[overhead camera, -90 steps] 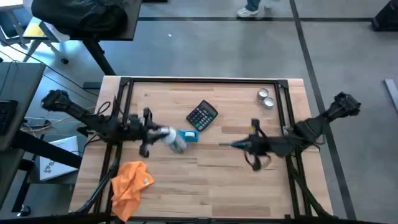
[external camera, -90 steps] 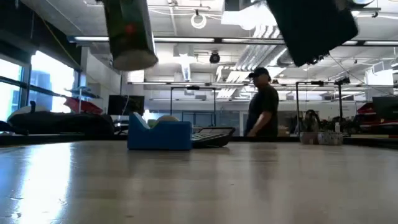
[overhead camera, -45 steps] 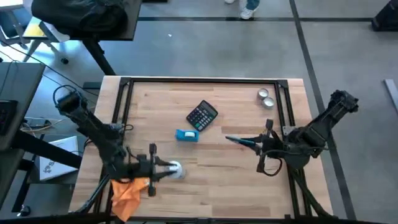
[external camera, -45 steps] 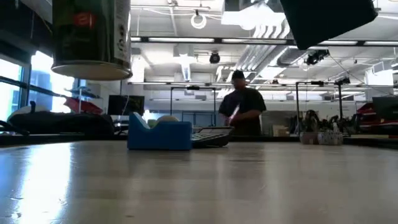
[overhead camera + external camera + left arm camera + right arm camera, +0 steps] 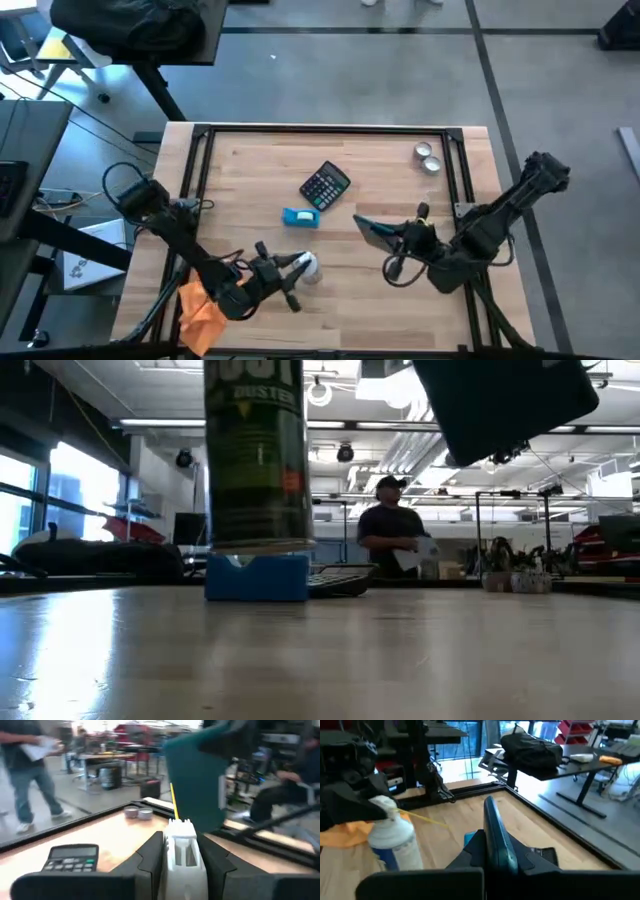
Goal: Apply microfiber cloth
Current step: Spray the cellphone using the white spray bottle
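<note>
Left pincer grips a duster can at 3 o'clock from the microfiber cloth; right pincer clamps a dark teal slab

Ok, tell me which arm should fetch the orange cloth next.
Probably left. The left gripper sits much nearer the microfiber cloth, though it holds the duster can. The right gripper, far off, grips a dark tablet.

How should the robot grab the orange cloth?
From above, pinching a raised fold at the bare near-corner end of the orange cloth. It lies crumpled and flat at the table's near left corner, so there is no edge to slide under. The left pincer, holding the duster can, overhangs its other end.
</note>
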